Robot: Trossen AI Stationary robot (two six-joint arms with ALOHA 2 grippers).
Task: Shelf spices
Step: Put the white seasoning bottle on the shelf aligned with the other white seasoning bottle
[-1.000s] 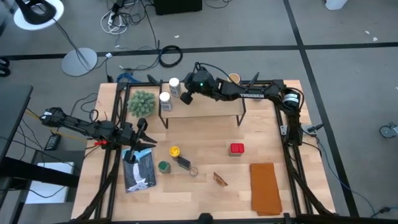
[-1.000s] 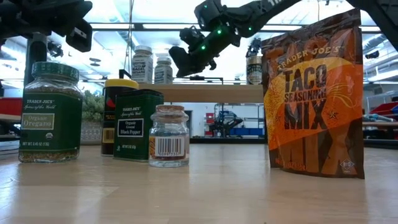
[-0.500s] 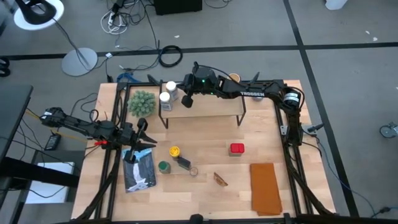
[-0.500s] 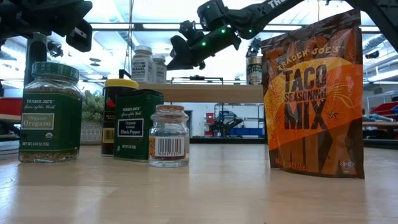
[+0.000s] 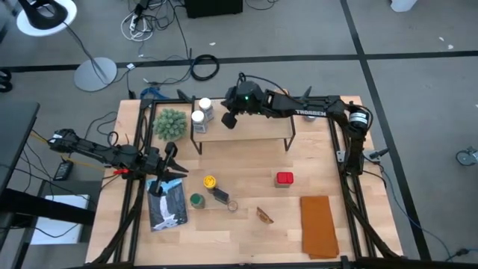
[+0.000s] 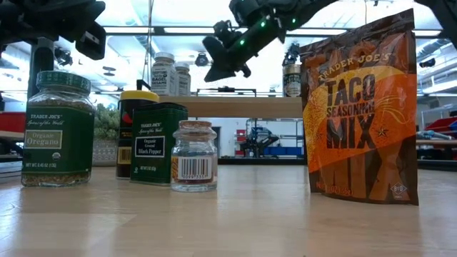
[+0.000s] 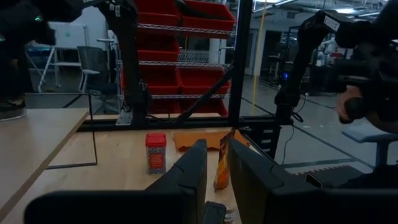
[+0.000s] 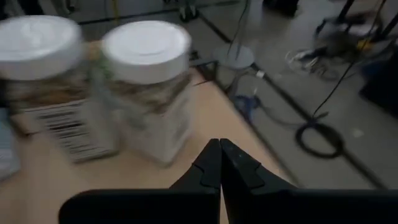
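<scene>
Spices split across two levels. Nearest on the light wood tabletop (image 5: pixel 246 224): green-lidded oregano jar (image 6: pixel 57 128), black pepper tin (image 6: pixel 157 143), small clear jar (image 6: pixel 194 155), taco seasoning pouch (image 6: pixel 360 114); farther, red tin (image 5: pixel 284 178). Beyond, on the shelf (image 5: pixel 254 128), two white-lidded jars (image 5: pixel 202 112) touching at its left end. Right gripper (image 5: pixel 228 119) above the shelf just beside them, fingers (image 8: pixel 219 163) pressed closed, empty; half a second ago closer to the jars, now drawn back and higher. Left gripper (image 5: pixel 170 161) at the tabletop's left edge, fingers (image 7: pixel 196 168) slightly parted, holding nothing. Behind: red-binned racks (image 7: pixel 186 37), grey floor.
</scene>
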